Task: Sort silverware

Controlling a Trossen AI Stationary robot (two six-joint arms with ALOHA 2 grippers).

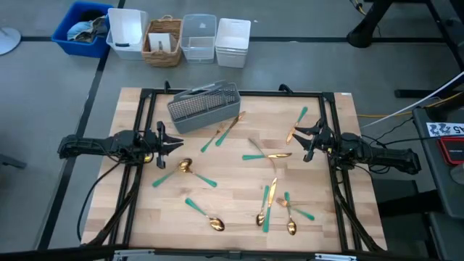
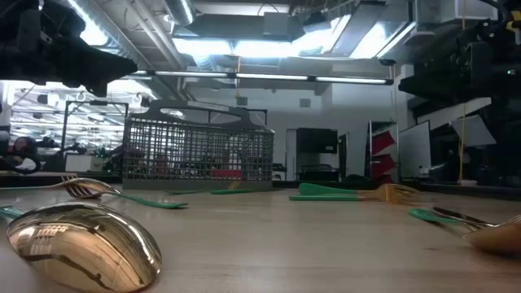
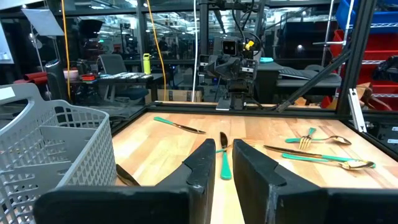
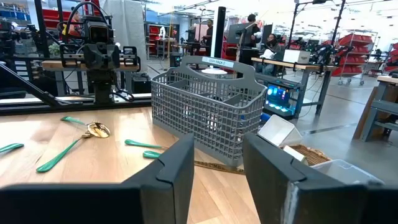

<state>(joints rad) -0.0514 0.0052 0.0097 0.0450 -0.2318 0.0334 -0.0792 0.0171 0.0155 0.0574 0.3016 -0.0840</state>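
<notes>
The silverware, gold heads with teal handles, lies scattered flat on the wooden table: a spoon (image 1: 185, 167) near my left gripper, a pair (image 1: 225, 130) by the caddy, a fork (image 1: 254, 148) mid-table, a knife (image 1: 270, 194) and spoons (image 1: 291, 217) toward the near edge. The grey mesh caddy (image 1: 204, 107) stands at the far side. My left gripper (image 1: 170, 141) hovers open at the table's left, my right gripper (image 1: 304, 138) open at its right, each pointing inward. In the left wrist view a piece of silverware (image 3: 224, 155) lies ahead of the open gripper (image 3: 225, 167). The right wrist view faces the caddy (image 4: 211, 106) past its open gripper (image 4: 217, 171).
A black frame rail (image 1: 145, 116) runs around the tabletop. Beyond the far edge stand a blue bin (image 1: 83, 29), a white bin (image 1: 127, 32), a wicker basket (image 1: 163, 40) and two more containers (image 1: 198, 36). Bare wood (image 1: 232, 181) lies between the scattered pieces.
</notes>
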